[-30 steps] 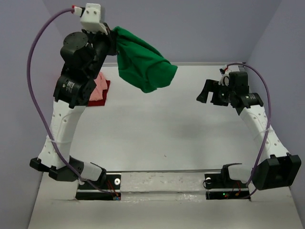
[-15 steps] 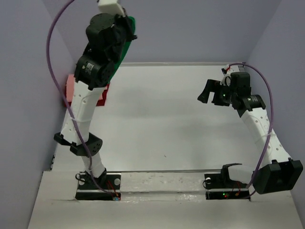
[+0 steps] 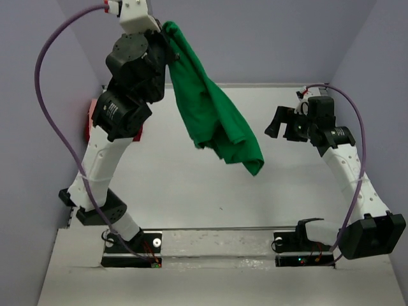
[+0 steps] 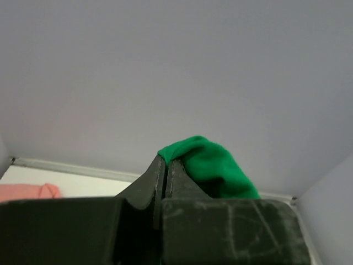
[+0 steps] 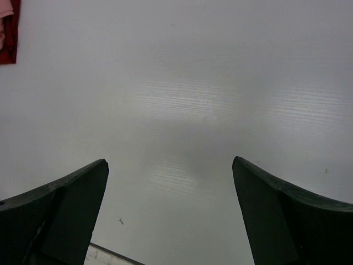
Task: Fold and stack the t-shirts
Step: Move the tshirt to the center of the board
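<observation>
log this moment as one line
left gripper: shut on green shirt, held high | green shirt: hanging loose over table | right gripper: open, empty | pink shirt, red shirt: far left

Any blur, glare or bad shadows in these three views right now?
Top external: sharp, evenly lit, no hard shadows on the table; the green shirt shows no motion blur. Left wrist: the left fingers, shut on the shirt, fill the bottom, dark and out of focus. Right wrist: soft streaky glare on the table mid-frame; the open right fingers are dark, edges slightly soft.
</observation>
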`<control>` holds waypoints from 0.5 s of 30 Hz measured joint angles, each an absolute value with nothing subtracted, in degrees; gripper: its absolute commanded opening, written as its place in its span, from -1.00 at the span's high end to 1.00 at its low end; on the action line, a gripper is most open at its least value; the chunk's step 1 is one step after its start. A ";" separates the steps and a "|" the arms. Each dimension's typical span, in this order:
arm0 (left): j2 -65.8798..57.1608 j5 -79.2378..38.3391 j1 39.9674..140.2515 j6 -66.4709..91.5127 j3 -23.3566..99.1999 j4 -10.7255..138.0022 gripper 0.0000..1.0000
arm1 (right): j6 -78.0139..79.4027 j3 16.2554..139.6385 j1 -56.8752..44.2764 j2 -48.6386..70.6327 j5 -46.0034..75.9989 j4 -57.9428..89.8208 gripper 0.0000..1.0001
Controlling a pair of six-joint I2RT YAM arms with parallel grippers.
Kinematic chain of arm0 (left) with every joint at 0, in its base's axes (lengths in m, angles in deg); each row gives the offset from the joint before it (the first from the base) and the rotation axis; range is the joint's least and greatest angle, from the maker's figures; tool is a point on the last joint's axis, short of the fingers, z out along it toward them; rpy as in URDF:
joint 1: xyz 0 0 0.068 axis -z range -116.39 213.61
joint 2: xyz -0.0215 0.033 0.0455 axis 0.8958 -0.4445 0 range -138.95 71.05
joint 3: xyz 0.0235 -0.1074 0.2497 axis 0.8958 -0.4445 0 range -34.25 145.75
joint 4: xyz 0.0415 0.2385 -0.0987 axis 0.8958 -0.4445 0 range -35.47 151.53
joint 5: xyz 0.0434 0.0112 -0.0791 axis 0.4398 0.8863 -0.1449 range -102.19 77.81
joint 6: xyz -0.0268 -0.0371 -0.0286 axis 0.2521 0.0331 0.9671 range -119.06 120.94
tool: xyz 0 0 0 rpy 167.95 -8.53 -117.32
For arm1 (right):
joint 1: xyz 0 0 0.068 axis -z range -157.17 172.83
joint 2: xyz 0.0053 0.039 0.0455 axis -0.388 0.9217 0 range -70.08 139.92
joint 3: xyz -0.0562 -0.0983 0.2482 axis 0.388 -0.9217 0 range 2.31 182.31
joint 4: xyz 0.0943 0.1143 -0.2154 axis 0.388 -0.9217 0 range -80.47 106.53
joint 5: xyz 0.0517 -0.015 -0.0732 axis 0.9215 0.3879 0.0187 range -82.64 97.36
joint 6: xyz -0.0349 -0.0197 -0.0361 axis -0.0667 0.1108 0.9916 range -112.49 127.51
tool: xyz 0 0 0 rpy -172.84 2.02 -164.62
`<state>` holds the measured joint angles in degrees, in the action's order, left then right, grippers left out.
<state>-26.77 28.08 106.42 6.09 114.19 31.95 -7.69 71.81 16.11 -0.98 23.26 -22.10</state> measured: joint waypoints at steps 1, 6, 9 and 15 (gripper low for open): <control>-22.93 27.91 106.64 5.89 107.18 34.16 1.00 | -7.69 71.81 16.00 -0.98 23.06 -22.10 -1.00; -19.08 30.84 106.72 5.98 99.62 32.52 1.00 | -7.67 72.07 15.98 -0.98 22.14 -22.47 -1.00; -20.83 32.85 106.61 5.96 100.90 32.50 1.00 | -7.67 72.38 15.98 -0.98 21.29 -22.62 -1.00; -15.78 40.35 108.43 3.88 90.22 33.44 0.85 | -7.67 73.49 15.98 -0.85 20.24 -23.45 -1.00</control>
